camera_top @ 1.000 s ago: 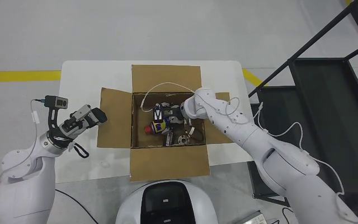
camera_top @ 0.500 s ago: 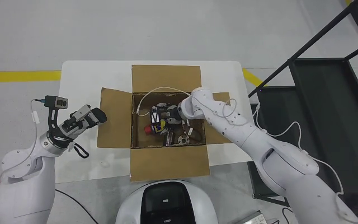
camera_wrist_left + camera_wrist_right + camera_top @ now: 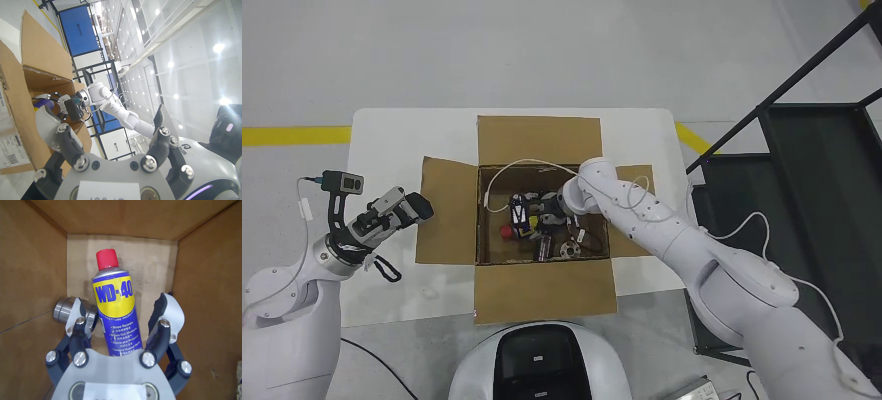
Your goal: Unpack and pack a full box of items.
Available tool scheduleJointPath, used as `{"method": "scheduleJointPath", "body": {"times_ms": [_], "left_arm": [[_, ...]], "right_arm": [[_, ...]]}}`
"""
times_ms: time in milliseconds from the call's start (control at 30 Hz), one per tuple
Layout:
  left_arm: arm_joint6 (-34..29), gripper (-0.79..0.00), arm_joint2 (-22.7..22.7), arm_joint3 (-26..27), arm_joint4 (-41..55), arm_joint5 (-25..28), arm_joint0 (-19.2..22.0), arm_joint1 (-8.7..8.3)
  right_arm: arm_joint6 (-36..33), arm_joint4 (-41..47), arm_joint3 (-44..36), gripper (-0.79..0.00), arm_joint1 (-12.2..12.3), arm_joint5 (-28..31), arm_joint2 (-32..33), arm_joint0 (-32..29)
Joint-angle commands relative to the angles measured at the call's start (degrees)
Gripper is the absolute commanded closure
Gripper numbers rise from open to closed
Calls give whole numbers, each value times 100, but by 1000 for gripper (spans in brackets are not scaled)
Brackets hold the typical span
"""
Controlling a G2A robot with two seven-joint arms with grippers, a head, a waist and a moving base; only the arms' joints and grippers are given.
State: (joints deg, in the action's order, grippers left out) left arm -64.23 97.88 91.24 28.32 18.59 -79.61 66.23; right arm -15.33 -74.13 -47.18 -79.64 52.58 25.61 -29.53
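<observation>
Right gripper [image 3: 122, 300] in the box [image 3: 34, 256], spread either side of the spray can [image 3: 113, 289]. Left gripper [image 3: 410, 207] gapes beside the box.

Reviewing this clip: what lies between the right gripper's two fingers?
The spray can, blue and yellow with a red cap, inside the cardboard box. The right wrist view shows it between the open fingers.

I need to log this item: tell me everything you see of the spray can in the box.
The can has a blue-and-yellow printed body, silver shoulder and red cap. It is inside the box, between the open fingers of the right pincer, a gap either side. A steel ring lies close beside it.
</observation>
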Motion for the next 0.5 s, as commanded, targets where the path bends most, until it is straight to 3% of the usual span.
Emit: {"method": "scheduleJointPath", "body": {"times_ms": [0,100,467], "left_arm": [[0,-785,0,0,0,0,0,0],[0,-785,0,0,0,0,0,0],[0,-785,0,0,0,0,0,0]], "right_arm": [[35,-11,112,-745,-52,41,-33,22],[70,-42,285,-767,-127,50,-78,51],[202,-103,871,-650,-415,-25,-194,162]]}}
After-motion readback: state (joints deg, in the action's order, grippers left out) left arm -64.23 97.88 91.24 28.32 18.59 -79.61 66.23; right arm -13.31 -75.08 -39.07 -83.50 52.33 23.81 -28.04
